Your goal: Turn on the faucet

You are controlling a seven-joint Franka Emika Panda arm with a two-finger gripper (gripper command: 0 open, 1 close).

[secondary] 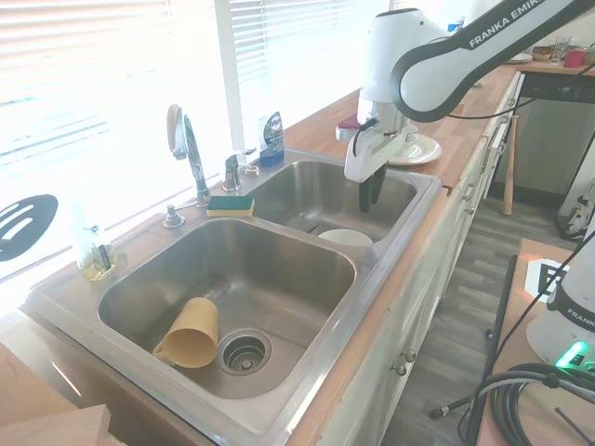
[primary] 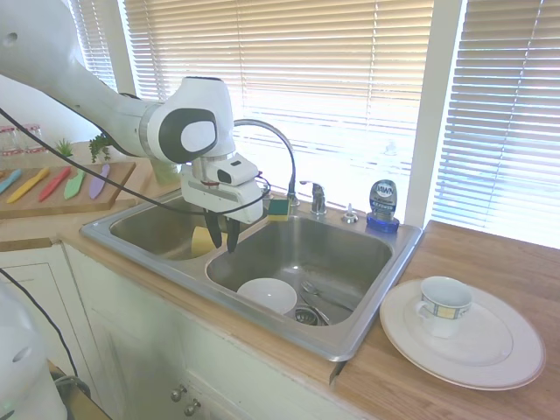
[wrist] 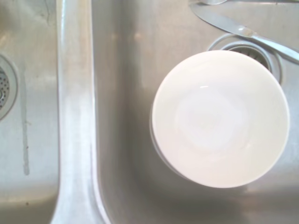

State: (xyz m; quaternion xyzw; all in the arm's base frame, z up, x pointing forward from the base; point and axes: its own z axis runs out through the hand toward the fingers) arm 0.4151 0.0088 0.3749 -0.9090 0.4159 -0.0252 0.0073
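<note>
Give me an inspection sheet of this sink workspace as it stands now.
Surface: steel double sink set in wood counter.
Job's things: faucet arches over the divider; lever handle untouched.
Clutter: white bowl, knife, yellow cup, sponge, soap bottle, mug on plate.
Grippers: gripper half open, empty, above the bowl's basin.
Cables: black cable on arm.
Surroundings: window blinds.
</note>
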